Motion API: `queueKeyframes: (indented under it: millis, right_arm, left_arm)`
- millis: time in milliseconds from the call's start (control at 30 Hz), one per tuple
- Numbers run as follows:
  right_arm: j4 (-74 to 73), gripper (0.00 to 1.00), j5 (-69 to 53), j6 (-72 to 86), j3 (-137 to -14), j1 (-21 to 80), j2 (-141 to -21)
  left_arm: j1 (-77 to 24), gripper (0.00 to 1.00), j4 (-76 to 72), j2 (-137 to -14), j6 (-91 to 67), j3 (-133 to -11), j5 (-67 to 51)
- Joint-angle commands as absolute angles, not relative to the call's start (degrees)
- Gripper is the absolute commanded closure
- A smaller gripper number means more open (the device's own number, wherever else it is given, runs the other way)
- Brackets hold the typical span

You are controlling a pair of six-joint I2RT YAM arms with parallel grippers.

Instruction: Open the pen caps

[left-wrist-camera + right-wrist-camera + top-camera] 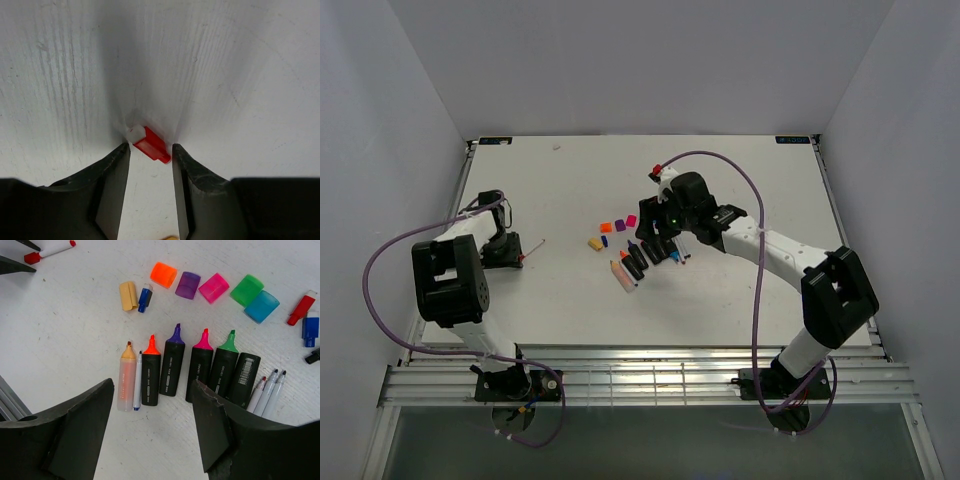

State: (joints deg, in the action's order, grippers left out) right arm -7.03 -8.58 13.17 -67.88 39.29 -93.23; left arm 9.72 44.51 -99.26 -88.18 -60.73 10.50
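Red cap [148, 143] on thin pen [531, 251], at 9 o'clock on the table [580, 180].
Likely light, stiff, slick; best pinched across its flat sides. Left gripper [150, 146] brackets it, pinch uncertain; right gripper [152, 383] spread, empty, over uncapped highlighters [172, 372] at centre.

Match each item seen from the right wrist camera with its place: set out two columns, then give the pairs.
Items
1. orange cap
2. light blue cap
3. yellow cap
4. green highlighter

Places
a. beside the green cap
b. tip bare, next to the pink highlighter
c. beside the purple cap
d. beside the small dark blue cap

Pairs: 1-c, 2-a, 3-d, 4-b
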Motion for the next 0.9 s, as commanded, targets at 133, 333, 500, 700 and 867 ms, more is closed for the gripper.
queueKeyframes:
  millis: [133,333,500,700,867]
  right_arm:
    - [-3.8,0.31,-6.9,12.0,-66.5,39.2,-89.3]
    - [-4.1,0.3,-7.6,11.6,-66.6,39.2,-89.8]
    - [-6.8,0.3,-11.0,11.2,-68.2,39.2,-90.7]
    - [-8.1,0.3,-18.4,10.6,-68.8,40.4,-91.1]
    - [-6.4,0.3,-29.2,11.2,-68.4,40.9,-92.6]
  left_arm:
    - [10.6,0.64,49.0,-101.1,-92.6,-61.0,14.4]
    - [10.7,0.82,48.3,-101.8,-84.8,-64.2,15.0]
    - [8.8,0.99,48.5,-100.4,-76.1,-68.5,18.9]
    - [-1.3,1.0,46.1,-98.1,-63.6,-73.1,20.1]
    - [-13.6,1.0,33.1,-94.3,-50.1,-71.6,12.0]
